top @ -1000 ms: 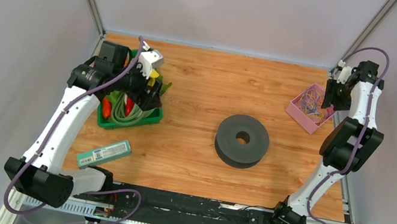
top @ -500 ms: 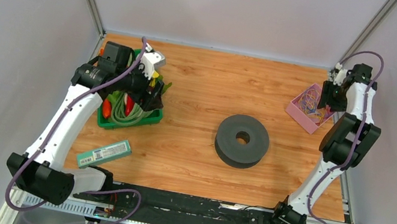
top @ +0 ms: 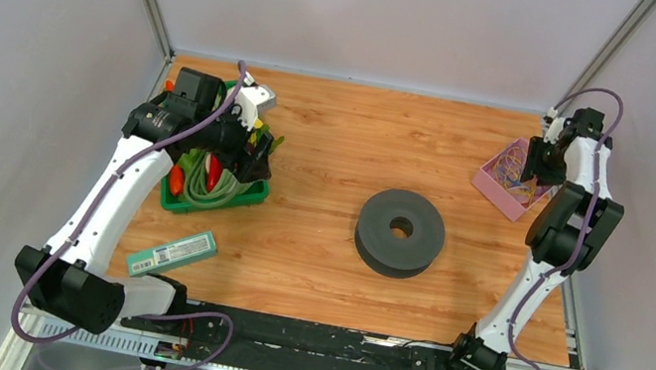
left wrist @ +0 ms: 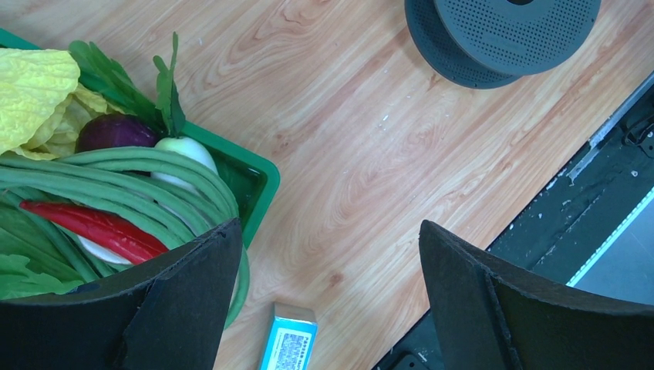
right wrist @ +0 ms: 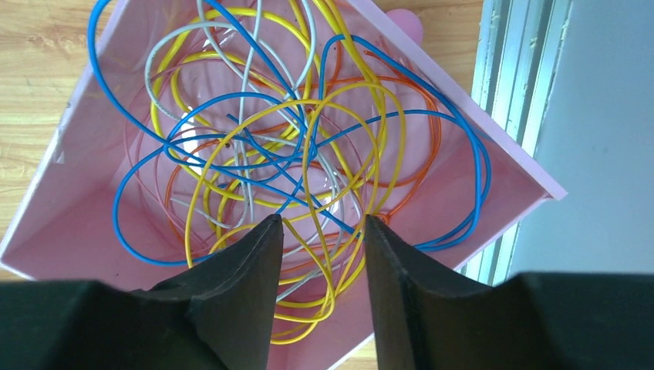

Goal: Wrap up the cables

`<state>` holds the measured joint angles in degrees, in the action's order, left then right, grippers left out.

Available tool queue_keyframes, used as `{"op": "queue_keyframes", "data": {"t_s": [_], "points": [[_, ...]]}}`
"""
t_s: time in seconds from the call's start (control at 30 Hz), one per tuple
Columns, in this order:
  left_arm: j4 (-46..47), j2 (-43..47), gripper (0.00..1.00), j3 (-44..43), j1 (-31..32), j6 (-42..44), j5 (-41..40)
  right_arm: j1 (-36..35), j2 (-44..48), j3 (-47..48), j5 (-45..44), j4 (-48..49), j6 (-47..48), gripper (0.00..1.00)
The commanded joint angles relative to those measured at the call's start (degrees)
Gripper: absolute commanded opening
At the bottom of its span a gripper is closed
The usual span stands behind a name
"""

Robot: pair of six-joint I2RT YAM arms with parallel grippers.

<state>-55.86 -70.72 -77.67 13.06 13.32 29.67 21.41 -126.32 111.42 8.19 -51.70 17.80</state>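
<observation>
The cables (right wrist: pixel 301 154) are a loose tangle of thin yellow, orange, blue and grey wires in a pink tray (right wrist: pixel 46 208) at the table's far right (top: pixel 495 185). My right gripper (right wrist: pixel 320 220) hangs just over the tangle, its jaws a finger-width apart, with yellow strands lying between the tips. In the top view it is at the tray's right side (top: pixel 538 170). My left gripper (left wrist: pixel 328 225) is wide open and empty above the edge of a green basket (left wrist: pixel 258 173). A dark grey spool (top: pixel 400 232) lies flat mid-table.
The green basket (top: pixel 247 194) at the far left holds long beans (left wrist: pixel 116 173), a red chilli, leaves and an onion. A teal box (top: pixel 173 254) lies in front of it. An aluminium rail (right wrist: pixel 509 92) runs just right of the pink tray.
My right wrist has shifted slightly left and down over the pink tray. My left arm has barely moved.
</observation>
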Motion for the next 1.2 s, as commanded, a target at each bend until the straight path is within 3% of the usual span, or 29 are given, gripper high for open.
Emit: {"op": "queue_keyframes", "data": {"t_s": [0.0, 0.17, 0.43, 0.9, 1.17], "points": [[1.9, -0.1, 0.92, -1.3, 0.3, -0.4, 0.0, -0.3, -1.4, 1.8, -1.1, 2.1, -1.3, 0.43], [1.7, -0.6, 0.92, -2.4, 0.4, -0.8, -0.1, -0.4, -1.2, 1.8, -1.3, 2.1, -1.4, 0.36], [0.8, 0.1, 0.92, -3.4, 0.4, -1.1, -0.4, -0.4, 3.5, 1.8, -2.0, 2.1, -0.8, 0.00], [0.5, 3.5, 0.93, -2.3, 0.4, -1.4, -1.7, 0.3, 17.9, 5.0, 0.1, 1.8, 1.4, 0.00], [0.0, 5.5, 0.93, -2.0, 0.4, -1.9, -1.7, 0.7, 26.1, 12.8, 5.5, 2.0, -2.2, 0.00]]}}
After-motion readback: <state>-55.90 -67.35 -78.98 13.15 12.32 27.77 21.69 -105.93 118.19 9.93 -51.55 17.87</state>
